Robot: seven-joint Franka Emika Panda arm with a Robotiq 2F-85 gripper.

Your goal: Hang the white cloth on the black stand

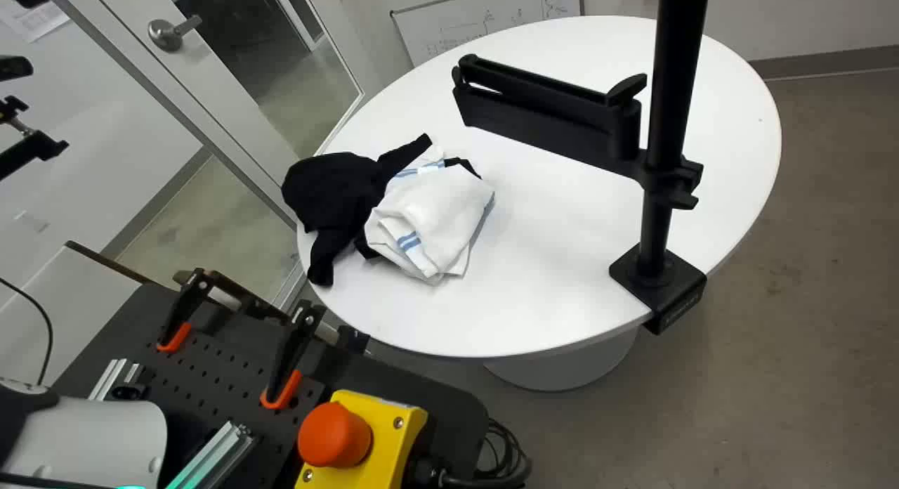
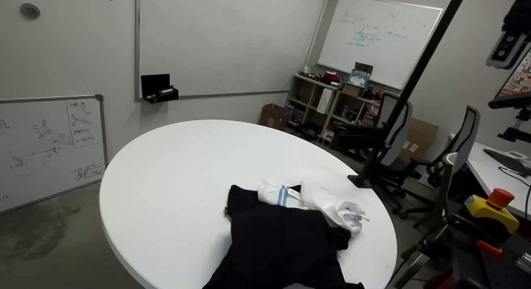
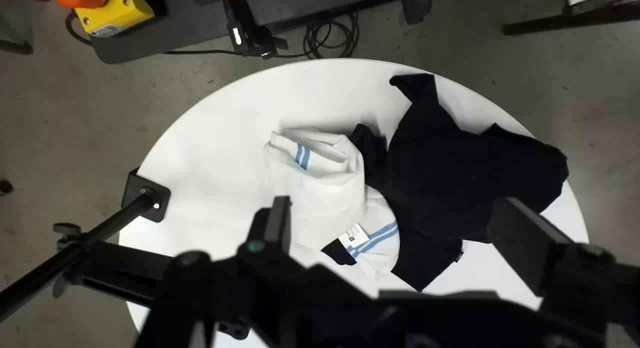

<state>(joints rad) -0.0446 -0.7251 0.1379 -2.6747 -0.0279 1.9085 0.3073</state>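
One white cloth (image 1: 439, 218), one black garment (image 1: 330, 194)
One black stand (image 1: 664, 145), one round table (image 1: 555, 264), two orange-marked clamps (image 1: 288, 352) are counted.

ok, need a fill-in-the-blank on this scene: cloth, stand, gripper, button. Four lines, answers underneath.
The crumpled white fabric cloth is striped in the colour ____.
Of the cloth and the rumpled black fabric garment, the one nearer the tall black stand is the ____.
In the wrist view, the black two-fingered gripper is not shut but ____.
In an exterior view, a round orange-red button sits on a boxy housing coloured ____.

Missing words: blue; cloth; open; yellow.
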